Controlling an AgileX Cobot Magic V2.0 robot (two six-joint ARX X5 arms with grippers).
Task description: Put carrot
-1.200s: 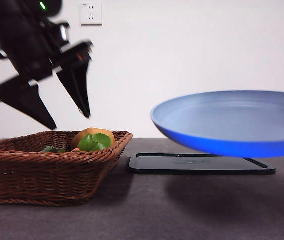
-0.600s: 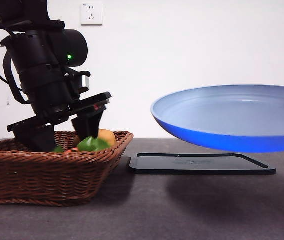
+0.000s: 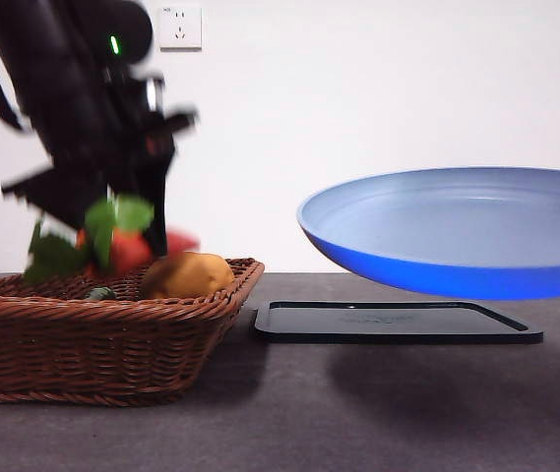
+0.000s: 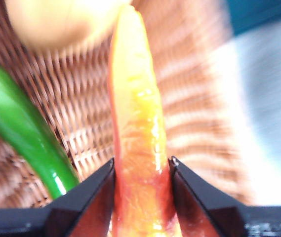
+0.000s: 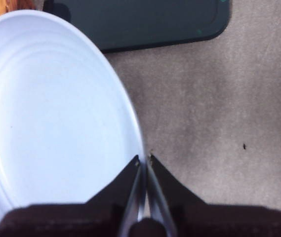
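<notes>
Backdrop: white wall behind a dark grey table (image 3: 378,413), with a wall socket (image 3: 179,26) up above the basket
Basket: brown wicker basket (image 3: 93,339) sitting on the table, my landmark for everything else
Left gripper: left gripper (image 4: 141,170) hangs just above the basket, jaws clamped tight on the carrot's body, pretty blurry in the front view
Carrot: carrot (image 3: 127,248) is lifted clear over the basket, red-orange body between the jaws, green leaves dangling off the thick end
Other stuff in basket: round orange-brown lump (image 3: 187,275) against the rim nearest the plate, plus a green item (image 4: 24,131) lying inside below the carrot
Right gripper: right gripper (image 5: 144,165) pinches the rim of the blue plate (image 3: 457,236), jaws closed on it
Plate: held in the air close beside the basket, tilted a bit
Mat: flat black mat (image 3: 398,322) on the table just beside the basket, under the plate
</notes>
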